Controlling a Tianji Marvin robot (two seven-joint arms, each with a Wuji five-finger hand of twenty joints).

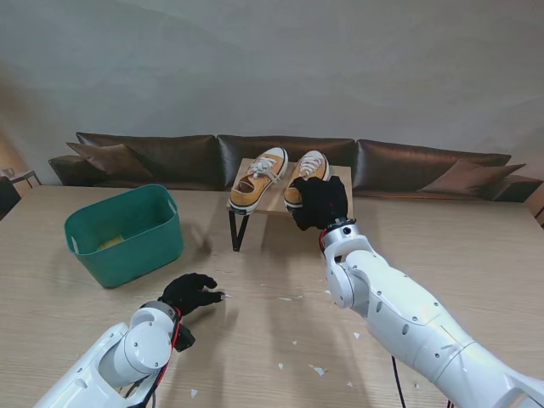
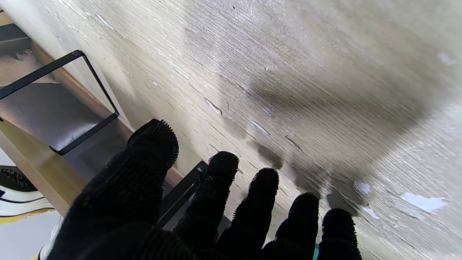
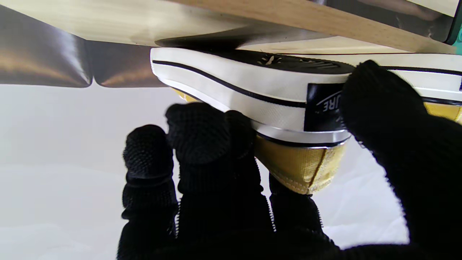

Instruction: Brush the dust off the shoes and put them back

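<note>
Shoe [image 3: 252, 86] heel between right fingers [image 3: 202, 133]

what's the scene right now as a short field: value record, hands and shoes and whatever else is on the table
right hand: closed on the heel of the right shoe
left hand: open, fingers spread, holding nothing, low over the table
left shoe: on the rack, untouched
bin: green, at my left
table debris: white scraps scattered near me
</note>
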